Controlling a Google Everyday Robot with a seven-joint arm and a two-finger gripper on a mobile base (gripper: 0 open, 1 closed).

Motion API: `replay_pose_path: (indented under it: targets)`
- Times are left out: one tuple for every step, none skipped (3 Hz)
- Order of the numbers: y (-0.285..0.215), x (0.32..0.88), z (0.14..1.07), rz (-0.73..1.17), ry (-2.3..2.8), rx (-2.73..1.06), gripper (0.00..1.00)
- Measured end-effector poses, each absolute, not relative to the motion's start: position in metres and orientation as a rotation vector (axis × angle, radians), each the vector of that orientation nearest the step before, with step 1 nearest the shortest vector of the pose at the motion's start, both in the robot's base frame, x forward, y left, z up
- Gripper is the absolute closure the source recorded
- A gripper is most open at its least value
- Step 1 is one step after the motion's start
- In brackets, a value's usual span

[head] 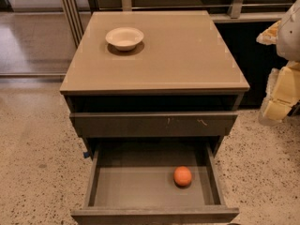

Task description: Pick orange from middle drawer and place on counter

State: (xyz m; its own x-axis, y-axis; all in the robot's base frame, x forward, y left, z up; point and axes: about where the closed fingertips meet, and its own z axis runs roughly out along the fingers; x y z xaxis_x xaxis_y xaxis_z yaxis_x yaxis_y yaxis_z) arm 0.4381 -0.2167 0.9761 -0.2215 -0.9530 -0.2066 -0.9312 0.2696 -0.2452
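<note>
Watch that orange (183,176): it's lying loose on the smooth floor of the open drawer (136,184), right of middle and toward the front. It's round, so I'd expect one off-centre touch to send it rolling to a wall or the back. Mind the drawer above (154,124) too, the one with the pale scratches. Its front and the edge of the counter (178,50) jut over the rear of the open one, so a slanted approach could knock the arm against them; straight down looks safer. Up top, the white bowl (124,38) sits far left, and an orange let go carelessly could roll off the slab. Now the claw (280,97): it's out at the right edge of view, beside the cabinet, over the speckled floor (33,163). It's well apart from the orange and touching nothing I can see, and it's spread wide open.
</note>
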Motion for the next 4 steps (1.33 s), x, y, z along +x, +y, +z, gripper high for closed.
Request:
replay_pose_path:
  targets:
    - [-0.217, 0.438, 0.976, -0.098, 2.232, -1.725, 0.00]
    - [-0.217, 0.438, 0.976, -0.098, 2.232, -1.725, 0.19]
    - [-0.218, 0.439, 0.962, -0.086, 2.225, -1.699, 0.42]
    - [-0.217, 0.440, 0.902, 0.015, 2.218, -1.678, 0.66]
